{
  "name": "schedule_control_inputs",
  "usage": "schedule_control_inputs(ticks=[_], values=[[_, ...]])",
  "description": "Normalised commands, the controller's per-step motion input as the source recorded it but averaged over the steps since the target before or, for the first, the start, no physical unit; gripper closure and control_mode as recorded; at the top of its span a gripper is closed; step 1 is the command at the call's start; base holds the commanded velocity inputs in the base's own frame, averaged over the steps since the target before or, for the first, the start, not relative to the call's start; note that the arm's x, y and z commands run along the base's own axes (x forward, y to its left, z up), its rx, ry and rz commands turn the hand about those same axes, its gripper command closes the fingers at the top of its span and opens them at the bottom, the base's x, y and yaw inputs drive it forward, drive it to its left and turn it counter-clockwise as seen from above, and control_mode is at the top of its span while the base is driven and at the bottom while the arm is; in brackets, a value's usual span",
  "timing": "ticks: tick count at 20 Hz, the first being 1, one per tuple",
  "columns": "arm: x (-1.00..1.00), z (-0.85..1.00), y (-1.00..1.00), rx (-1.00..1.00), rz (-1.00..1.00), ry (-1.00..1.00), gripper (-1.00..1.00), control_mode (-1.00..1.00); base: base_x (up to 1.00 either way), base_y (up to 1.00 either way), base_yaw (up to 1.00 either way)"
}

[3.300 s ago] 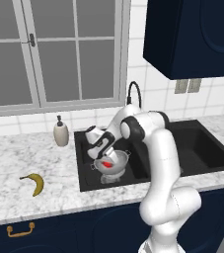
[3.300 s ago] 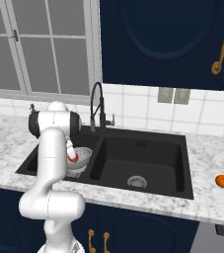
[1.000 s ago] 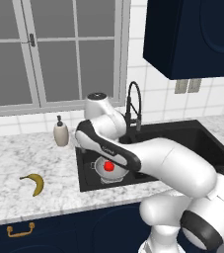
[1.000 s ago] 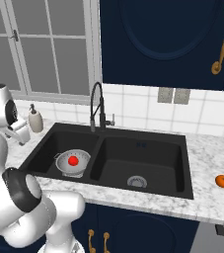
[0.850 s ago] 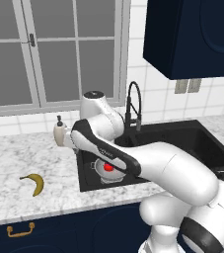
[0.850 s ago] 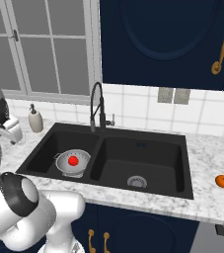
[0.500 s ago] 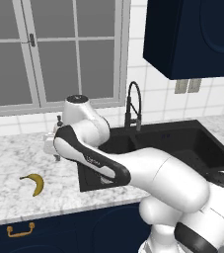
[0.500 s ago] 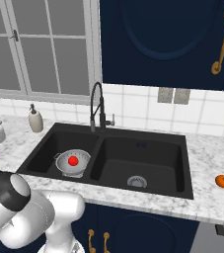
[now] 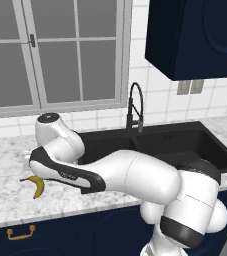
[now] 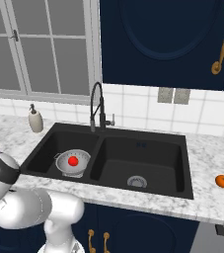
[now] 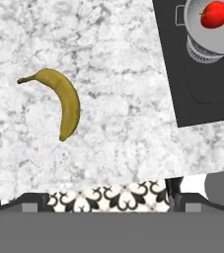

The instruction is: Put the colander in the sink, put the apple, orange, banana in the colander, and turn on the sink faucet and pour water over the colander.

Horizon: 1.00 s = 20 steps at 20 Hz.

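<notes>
The colander [image 10: 73,162] sits in the left basin of the sink [image 10: 153,163], over the drain, so water from the sink faucet [image 10: 98,111] can run through it; the apple [image 10: 73,160] already lies inside. The banana [image 11: 59,101] rests alone on the marble tabletop [image 11: 113,123], well apart from the sink, and the hand view looks down on it, which suggests it is the next fruit to fetch. The orange [image 10: 222,181] waits on the tabletop right of the sink. The fingers' opening cannot be told; nothing appears held.
</notes>
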Motion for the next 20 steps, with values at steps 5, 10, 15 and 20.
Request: schedule_control_inputs(ticks=[5, 10, 15, 20], values=[[0.35, -0.60, 0.36, -0.11, 0.00, 0.00, -1.00, -1.00, 0.00, 0.00, 0.00], [0.49, -0.32, 0.27, -0.04, 0.00, 0.00, -1.00, -1.00, 0.00, 0.00, 0.00], [0.37, -0.36, 0.30, -0.04, 0.00, 0.00, -1.00, -1.00, 0.00, 0.00, 0.00], [0.32, -0.45, 0.24, -0.05, 0.00, 0.00, -1.00, -1.00, 0.00, 0.00, 0.00]])
